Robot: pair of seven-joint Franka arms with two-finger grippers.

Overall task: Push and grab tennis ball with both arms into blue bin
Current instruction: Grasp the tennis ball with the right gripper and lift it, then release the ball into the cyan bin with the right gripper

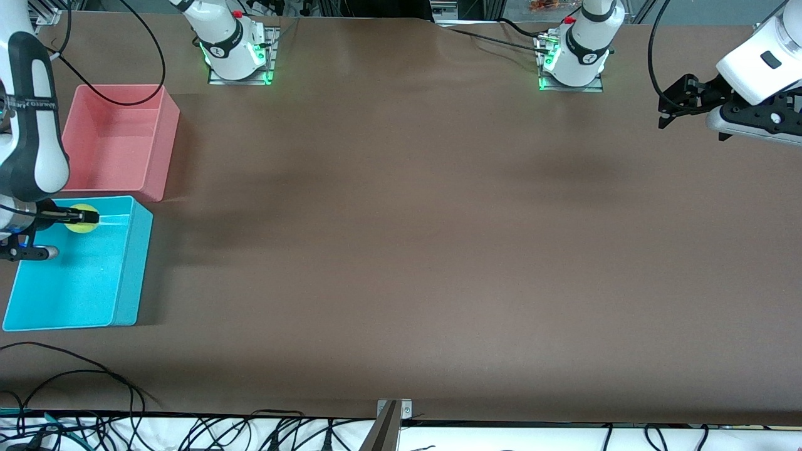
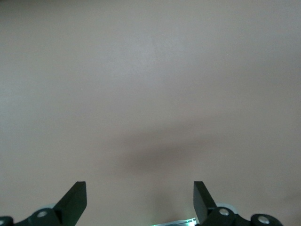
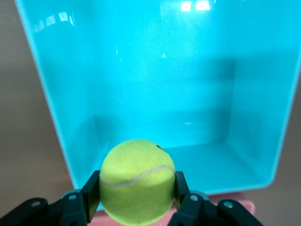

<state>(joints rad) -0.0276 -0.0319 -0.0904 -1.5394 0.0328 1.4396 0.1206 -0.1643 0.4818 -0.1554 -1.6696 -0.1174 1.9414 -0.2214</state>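
Note:
The yellow-green tennis ball (image 1: 79, 227) (image 3: 137, 181) is clamped between the two black fingers of my right gripper (image 1: 84, 219) (image 3: 136, 182), which is shut on it. Ball and gripper hang over the blue bin (image 1: 81, 285) (image 3: 164, 84), above the end of the bin that lies next to the pink bin. Inside the blue bin I see only its bare floor. My left gripper (image 1: 669, 105) (image 2: 140, 193) waits open over bare table at the left arm's end, with nothing between its fingers.
A pink bin (image 1: 113, 141) (image 3: 237, 205) stands right beside the blue bin, farther from the front camera. Both bins sit at the right arm's end of the brown table (image 1: 401, 250). Black cables (image 1: 75, 376) trail along the table's near edge.

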